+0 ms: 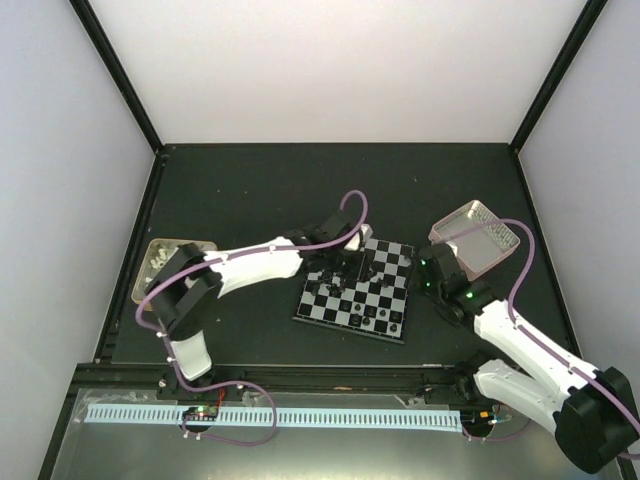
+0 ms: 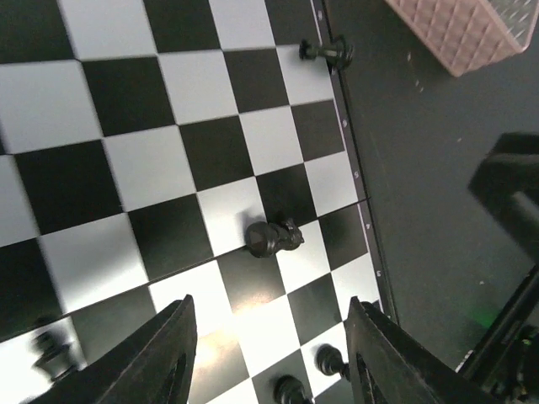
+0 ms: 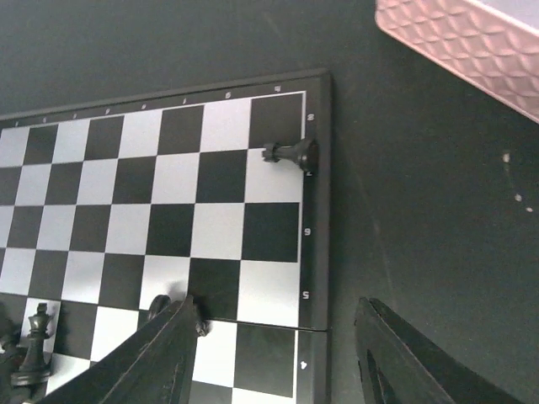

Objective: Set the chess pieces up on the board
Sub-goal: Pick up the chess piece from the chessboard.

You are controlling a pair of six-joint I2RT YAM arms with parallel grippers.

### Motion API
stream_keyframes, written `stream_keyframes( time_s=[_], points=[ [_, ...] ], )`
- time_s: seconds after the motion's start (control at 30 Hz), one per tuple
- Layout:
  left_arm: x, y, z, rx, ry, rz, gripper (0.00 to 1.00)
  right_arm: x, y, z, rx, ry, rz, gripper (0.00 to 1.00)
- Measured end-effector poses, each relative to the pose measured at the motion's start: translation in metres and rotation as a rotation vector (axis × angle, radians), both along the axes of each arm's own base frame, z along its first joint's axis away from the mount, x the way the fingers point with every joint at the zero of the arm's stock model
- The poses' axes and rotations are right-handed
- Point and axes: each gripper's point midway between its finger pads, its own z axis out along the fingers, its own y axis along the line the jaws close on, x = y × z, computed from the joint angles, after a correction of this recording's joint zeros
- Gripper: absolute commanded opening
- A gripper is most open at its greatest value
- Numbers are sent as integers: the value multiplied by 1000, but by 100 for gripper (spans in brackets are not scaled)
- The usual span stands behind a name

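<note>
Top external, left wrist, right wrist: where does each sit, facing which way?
Top external: above and behind the robot, looking down on the board; left arm and right arm show.
Left wrist: on the left arm, looking down at the board; left pincer open below.
Right wrist: on the right arm, facing the board's edge; right pincer open below.
Both wrist views share the pink tray and one edge chess piece.

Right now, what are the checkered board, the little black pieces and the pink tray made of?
The board: smooth and glossy, light glares off it; probably plastic or coated card. The pieces: shiny black, likely moulded plastic. The pink tray: quilted diamond-pattern wall, matte; plastic perhaps, hard to tell.
</note>
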Motion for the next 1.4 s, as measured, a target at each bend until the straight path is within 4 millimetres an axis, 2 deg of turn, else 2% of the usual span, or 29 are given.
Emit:
stream_keyframes(
  time_s=[0.2, 0.33, 0.77, 1.1, 1.23, 1.4],
  points=[
    [-12, -21, -37, 66, 60, -39, 44, -3, -8, 0, 20, -17, -47, 52],
    [-15, -28, -52, 89, 86, -45, 43, -3, -8, -1, 21, -15, -47, 52],
    [-3, -38, -62, 104, 82, -27, 32, -3, -4, -8, 19, 2, -23, 51],
    [-1, -36, -67, 121, 76, -15, 16, -2, 1, -12, 27, 16, -1, 52],
    [0, -37, -66, 118, 71, -15, 10, -3, 13, -16, 66, 27, 52, 52],
    [1, -38, -64, 110, 62, -16, 7, -8, 27, -32, 172, 79, 106, 52]
  ],
)
